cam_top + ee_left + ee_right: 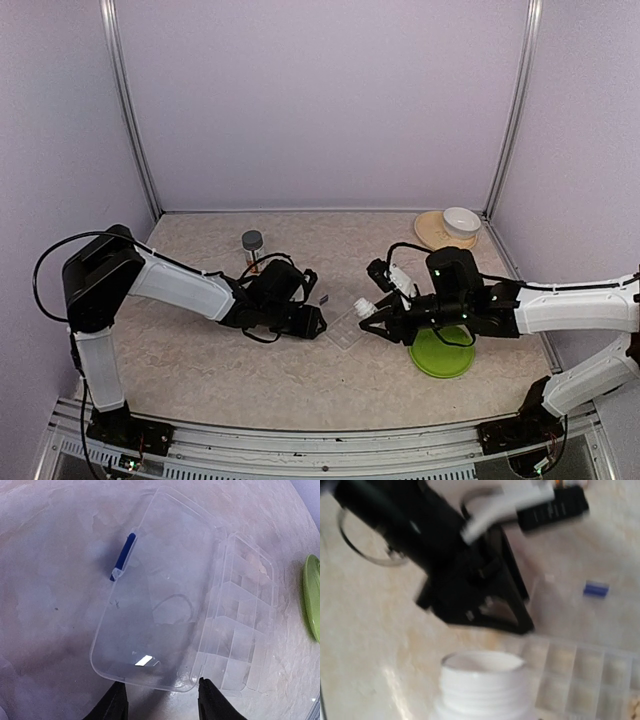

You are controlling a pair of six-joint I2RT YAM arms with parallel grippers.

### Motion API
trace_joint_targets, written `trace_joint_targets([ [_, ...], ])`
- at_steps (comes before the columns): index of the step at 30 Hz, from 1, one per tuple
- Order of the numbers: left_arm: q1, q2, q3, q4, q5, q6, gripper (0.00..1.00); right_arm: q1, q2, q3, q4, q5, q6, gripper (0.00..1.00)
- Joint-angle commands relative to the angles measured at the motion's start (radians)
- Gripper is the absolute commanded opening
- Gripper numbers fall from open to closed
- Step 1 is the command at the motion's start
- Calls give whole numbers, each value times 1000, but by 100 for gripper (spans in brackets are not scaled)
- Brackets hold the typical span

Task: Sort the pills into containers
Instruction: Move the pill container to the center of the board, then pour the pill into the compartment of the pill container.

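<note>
**Clear plastic pill box [240, 625] lies open between the arms**

Its lid [160, 605] rests flat on the worktop [200, 360], with the green plate [442, 351] just right. The left tool [162, 700] stands parted at the lid's edge. The right tool [377, 319] grips an uncapped white bottle [482, 685] beside the compartments [580, 675], whose contents are unclear.

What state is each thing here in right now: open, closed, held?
pill box: open, lid lying flat.
white bottle: uncapped, held by right end effector.
left end effector: open, at the lid's edge.
grey-capped jar: upright, capped.
white bowl: upright, on tan plate.
</note>
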Motion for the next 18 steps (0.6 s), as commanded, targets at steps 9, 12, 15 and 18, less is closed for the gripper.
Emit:
trace_joint_targets([
  [9, 26, -151, -40, -16, -61, 13, 72, -9, 121, 29, -113, 66, -18, 12],
  [12, 25, -172, -55, 6, -43, 14, 78, -9, 150, 40, -115, 75, -20, 12],
  [15, 24, -193, -76, 28, -28, 10, 85, -8, 173, 52, -113, 100, -21, 12],
  [18, 22, -221, -104, 59, -19, 6, 93, -8, 198, 66, -114, 109, -26, 12],
])
